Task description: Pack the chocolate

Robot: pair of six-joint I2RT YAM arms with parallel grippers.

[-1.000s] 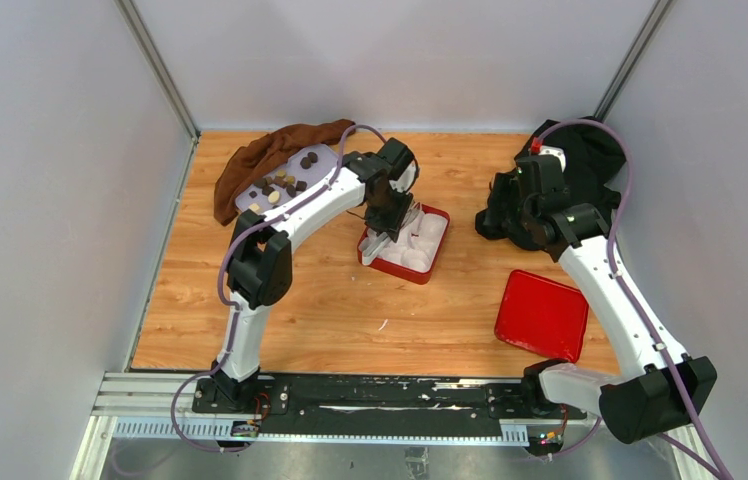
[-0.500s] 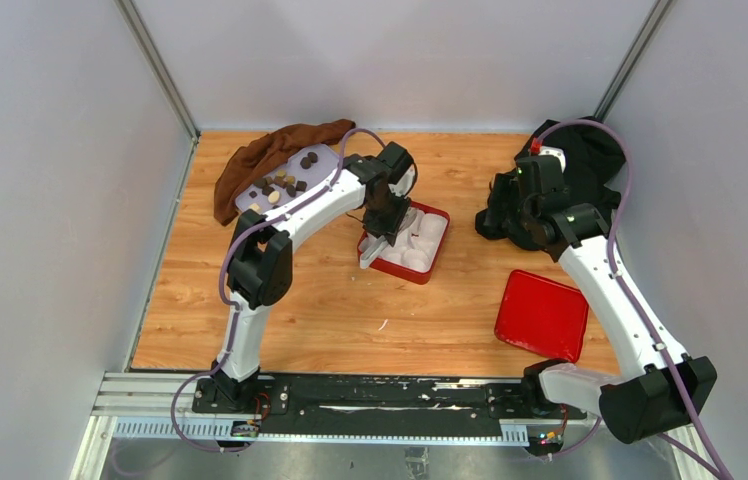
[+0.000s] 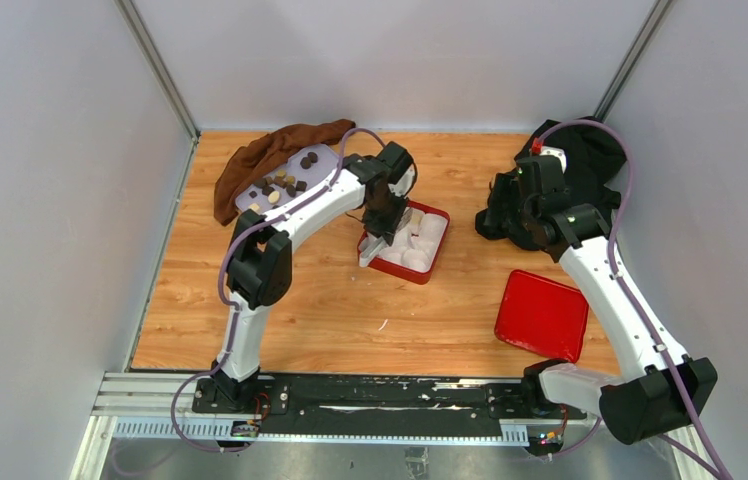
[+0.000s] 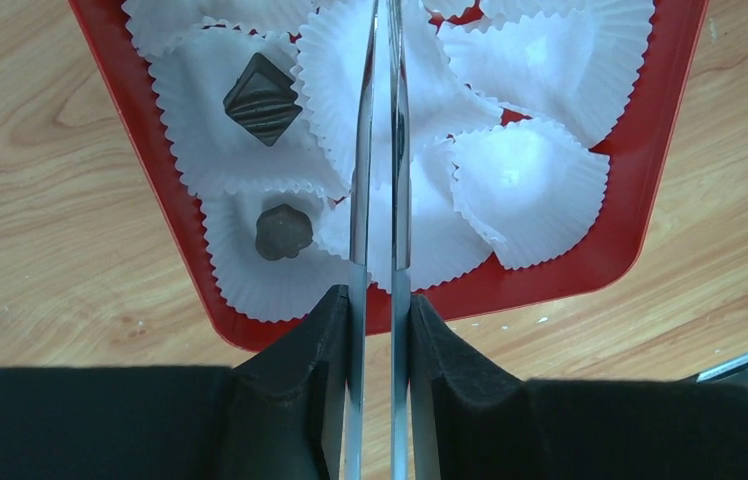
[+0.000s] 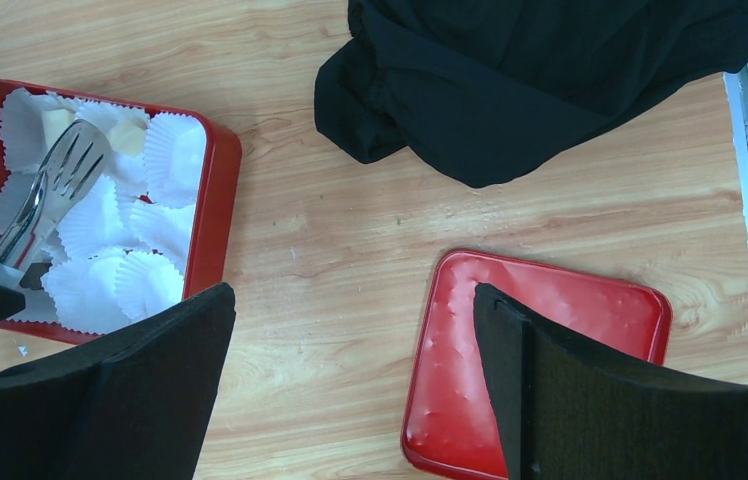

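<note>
- Left fingers [image 4: 335, 315] pinch the tongs [image 4: 359, 180], whose blades are nearly together over the red box [image 4: 640, 190] of paper cups [image 4: 530, 190].
- Chocolate [image 4: 262, 98]: two dark pieces sit in cups. More lie on a pale tray [image 3: 246, 198] beside the brown cloth [image 3: 270, 150].
- Right fingers [image 5: 180, 360] are spread wide and hold nothing, above the counter [image 5: 330, 200] near the red lid [image 5: 570, 340].
</note>
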